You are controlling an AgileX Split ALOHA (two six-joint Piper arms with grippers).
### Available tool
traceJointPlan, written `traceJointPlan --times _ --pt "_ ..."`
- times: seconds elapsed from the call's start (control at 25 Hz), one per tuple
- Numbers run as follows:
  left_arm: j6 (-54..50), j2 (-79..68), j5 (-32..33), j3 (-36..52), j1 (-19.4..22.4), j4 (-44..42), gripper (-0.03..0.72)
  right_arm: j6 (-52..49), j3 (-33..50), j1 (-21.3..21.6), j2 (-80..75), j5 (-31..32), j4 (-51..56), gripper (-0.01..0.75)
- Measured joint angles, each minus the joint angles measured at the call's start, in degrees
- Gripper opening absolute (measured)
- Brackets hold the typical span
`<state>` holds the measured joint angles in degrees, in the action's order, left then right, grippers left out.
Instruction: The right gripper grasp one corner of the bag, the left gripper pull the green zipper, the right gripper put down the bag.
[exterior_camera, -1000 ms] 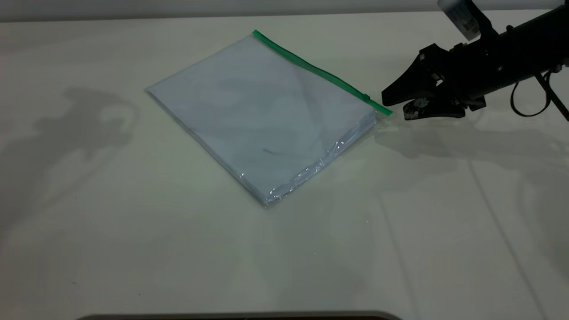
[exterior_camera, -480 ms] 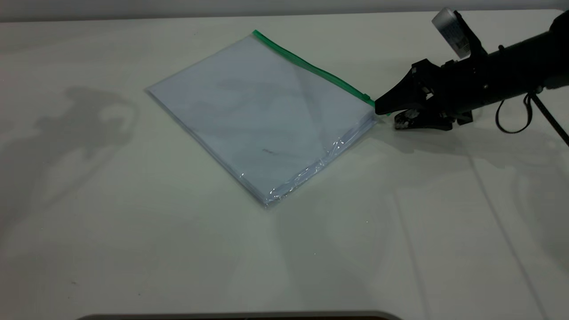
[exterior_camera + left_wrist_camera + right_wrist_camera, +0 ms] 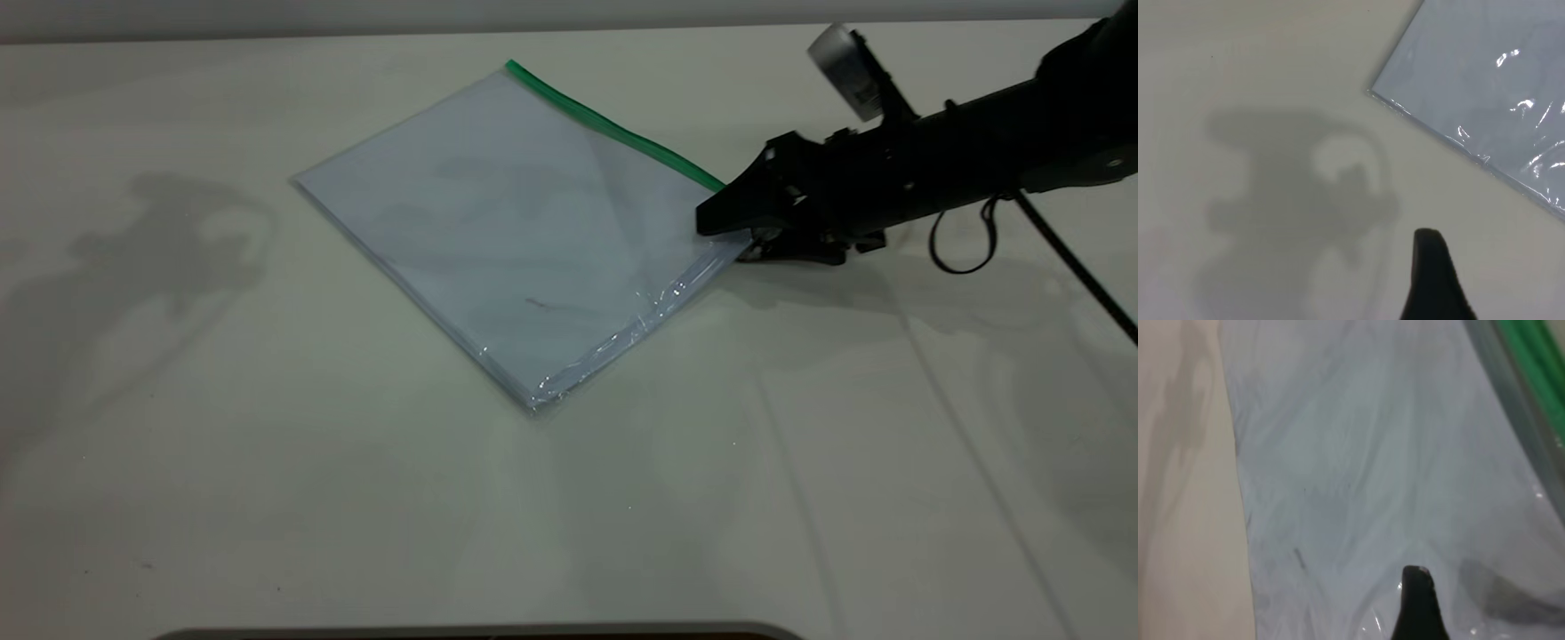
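- The bag [image 3: 524,222]: clear glossy plastic, crinkled along one margin, with smooth pale sheets inside.
- The green zipper [image 3: 613,129]: smooth bright plastic strip.
- The right gripper [image 3: 742,236]: matt black jaws.
- The surface [image 3: 267,444]: matt, smooth, off-white.

Right tool [image 3: 731,233] — black tapered jaws, long black arm, grey-white cylinder on top, looping black cable. Left tool [image 3: 1434,280] — plain black taper.

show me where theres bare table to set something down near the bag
Bare table runs wide along the near side of the bag and to its left. There is also room near-right, below the right tool. It is crowded only at the bag's right corner, where that tool reaches over the end of the green zipper.
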<state>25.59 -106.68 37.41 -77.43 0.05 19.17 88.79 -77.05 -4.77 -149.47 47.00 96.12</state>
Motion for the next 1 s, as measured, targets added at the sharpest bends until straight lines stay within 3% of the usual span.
traceJointPlan --times 0.16,0.28,0.44,0.56,0.76,1.0 --pt "0.00 0.00 0.00 0.00 0.00 0.00 0.538 0.79 -0.47 -0.95 -0.67 0.04 2.22 0.579" --pt "0.00 0.00 0.00 0.00 0.00 0.00 0.538 2.49 -0.47 -0.97 -0.73 0.17 4.45 0.504" --pt "0.00 0.00 -0.06 0.00 0.00 0.00 0.538 3.45 -0.47 -0.97 -0.77 0.45 5.49 0.281" --pt "0.00 0.00 -0.10 0.00 0.00 0.00 0.538 4.69 -0.47 -0.97 -0.84 3.15 5.73 0.061" --pt "-0.06 0.00 -0.10 0.00 0.00 0.00 0.538 6.57 -1.10 -0.97 -0.95 8.65 3.57 0.033" --pt "3.47 -0.07 0.18 0.00 -0.08 0.00 0.538 -0.93 -9.62 -0.97 -0.39 12.35 -17.31 0.033"
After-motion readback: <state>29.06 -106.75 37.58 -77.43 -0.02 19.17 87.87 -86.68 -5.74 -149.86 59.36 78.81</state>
